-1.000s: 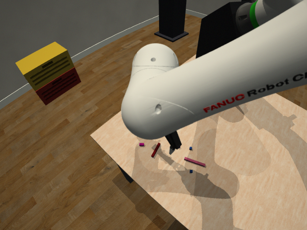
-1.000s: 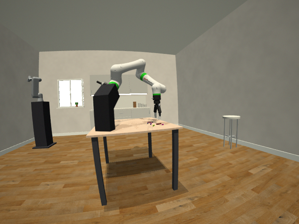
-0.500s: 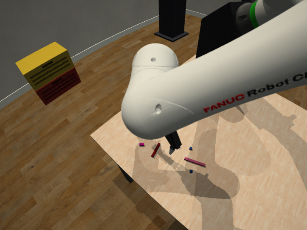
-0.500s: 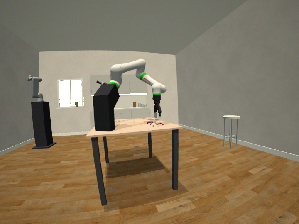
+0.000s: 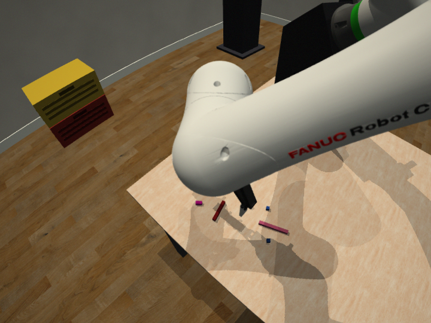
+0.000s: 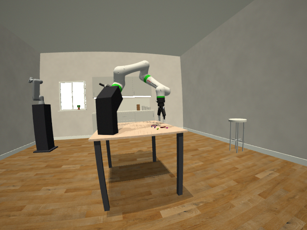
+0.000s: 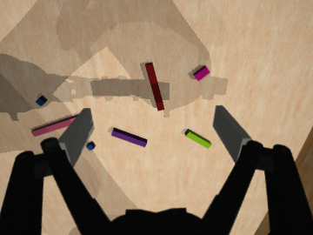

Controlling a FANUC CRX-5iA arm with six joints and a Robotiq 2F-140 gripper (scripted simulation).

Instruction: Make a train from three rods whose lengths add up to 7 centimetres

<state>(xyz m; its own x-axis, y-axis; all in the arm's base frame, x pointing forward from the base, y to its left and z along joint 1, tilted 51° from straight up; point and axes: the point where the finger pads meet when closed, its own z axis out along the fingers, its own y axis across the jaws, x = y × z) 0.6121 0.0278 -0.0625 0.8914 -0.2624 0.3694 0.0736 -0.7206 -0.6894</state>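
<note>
The gripper hangs over the table with its two grey fingers spread as wide as they go, and it holds nothing. No box, bowl or tray shows on the table top; the rods just lie loose on the pale wood, which has soft streaks and grey shadows on it. All the rods are little square sticks with flat ends. In the wrist view, the purple rod lies flat between the fingers, nearer the left one. The lime rod lies flat too, nearer the right finger. The red rod is long and dark and lies past them, tilted a bit. The magenta rod is short and stubby, off to the right of the red one. The pink rod is long and thin, and one end is hidden behind the left finger. One tiny blue rod sits just beside that finger, maybe touching it, but this is hard to see. The other blue rod sits farther off. None of the rods touch each other. A yellow and red box stands on the brown wood floor.
</note>
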